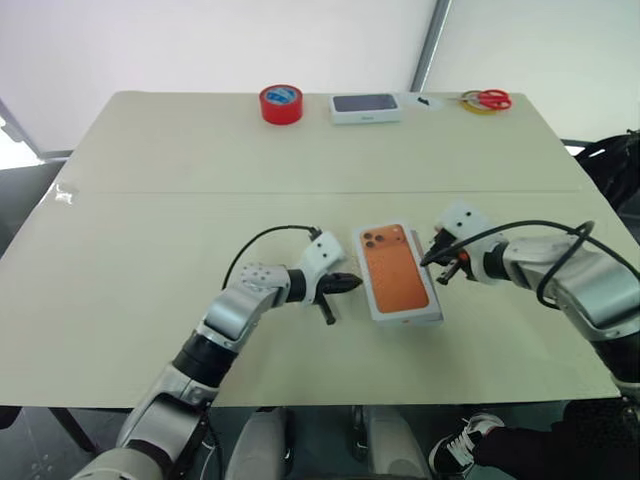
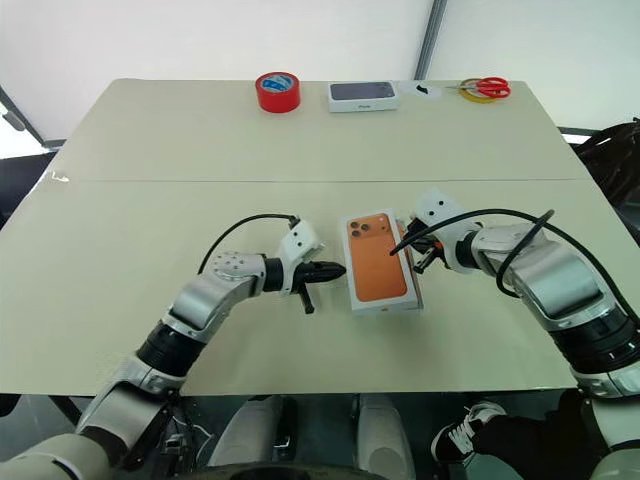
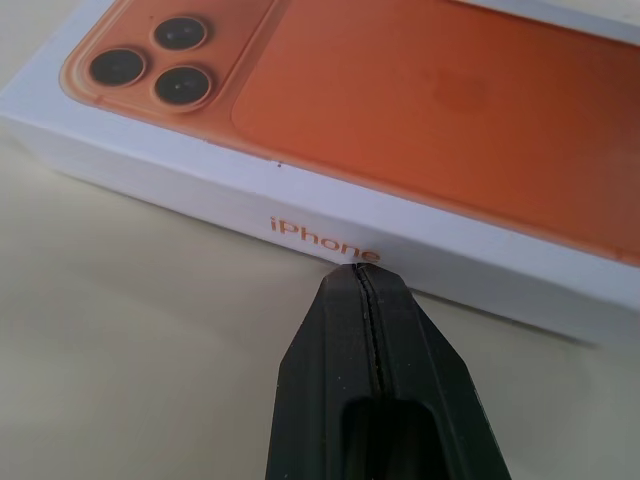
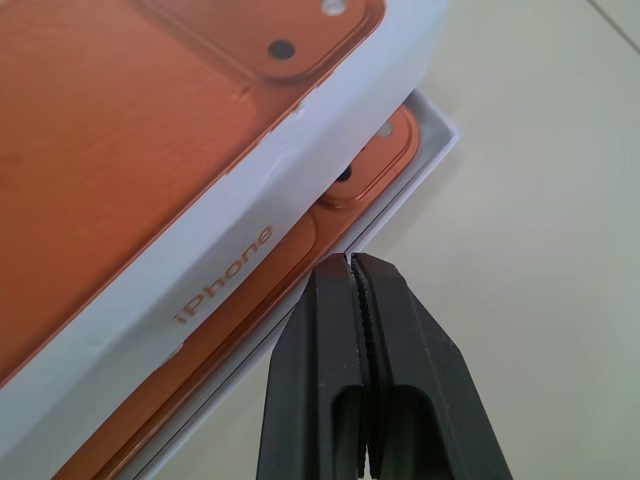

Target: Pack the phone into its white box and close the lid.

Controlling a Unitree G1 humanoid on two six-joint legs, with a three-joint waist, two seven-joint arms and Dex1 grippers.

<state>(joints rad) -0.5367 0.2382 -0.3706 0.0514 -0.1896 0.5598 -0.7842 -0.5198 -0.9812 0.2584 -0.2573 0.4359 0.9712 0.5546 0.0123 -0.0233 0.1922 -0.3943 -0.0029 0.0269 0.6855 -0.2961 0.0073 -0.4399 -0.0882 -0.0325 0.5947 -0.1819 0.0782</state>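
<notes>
Phone (image 4: 365, 165) in white box (image 4: 420, 175); lid (image 1: 397, 272) sits askew, not seated. Left gripper (image 1: 340, 290) and right gripper (image 1: 447, 262) both closed, empty, flanking it.

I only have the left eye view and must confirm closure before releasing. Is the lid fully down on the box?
Observer: No. In the right wrist view the lid sits askew, leaving the phone and the rim of the white box exposed beside it.
Operator: Is the right gripper holding anything?
Observer: No. The right gripper is shut on nothing, with its tips near that exposed rim.
Operator: And the left?
Observer: The left gripper is shut too, with its tips at the lid's side wall under the "iPhone" print.
</notes>
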